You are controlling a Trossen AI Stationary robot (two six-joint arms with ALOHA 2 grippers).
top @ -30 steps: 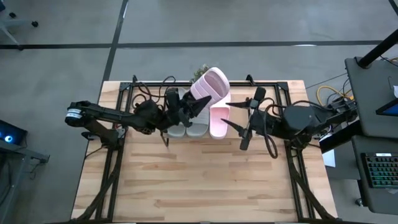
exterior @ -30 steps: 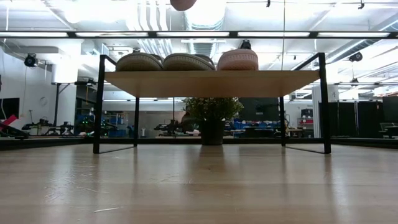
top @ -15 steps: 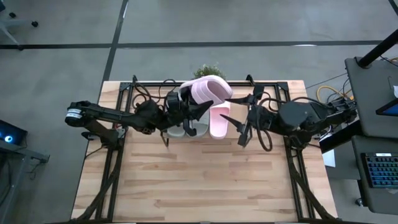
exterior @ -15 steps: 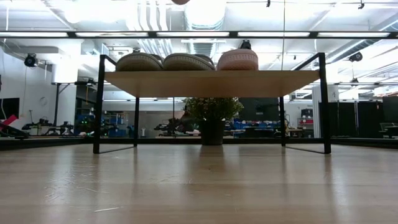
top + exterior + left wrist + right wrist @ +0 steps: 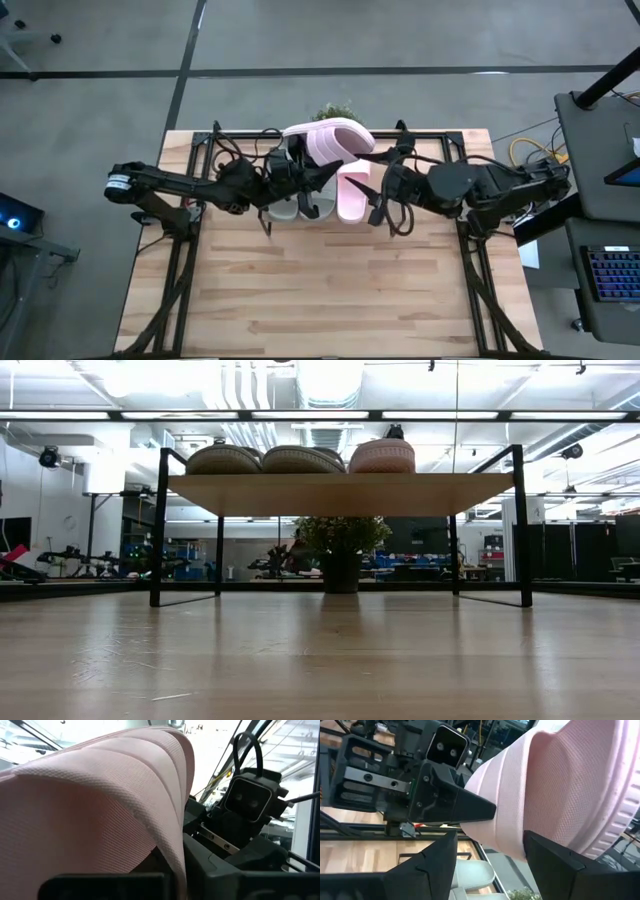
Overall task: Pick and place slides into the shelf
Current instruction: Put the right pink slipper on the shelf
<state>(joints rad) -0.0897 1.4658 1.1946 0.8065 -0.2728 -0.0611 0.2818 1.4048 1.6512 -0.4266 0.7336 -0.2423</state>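
1. Now the last pale pink soft slide (image 5: 330,140), which stood steeply a second ago, has tipped flatter above the light plank shelf with black legs (image 5: 340,493); the left tool (image 5: 305,170) is clamped on it.
2. Meanwhile the right tool (image 5: 378,198) has closed in beside the shelf, fingers apart around the slide's strap; a handover or joint steadying seems under way.
3. Three slides, two grey-green (image 5: 260,459) and one pink (image 5: 381,456), lie on the shelf, so this placement would finish the task.

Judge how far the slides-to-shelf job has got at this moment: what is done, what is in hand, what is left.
Done: two grey-green slides and one pink slide sit on the shelf. In hand: the left gripper holds the second pink slide above the shelf, with the right gripper's open fingers around it. Left: setting that slide down on the shelf.
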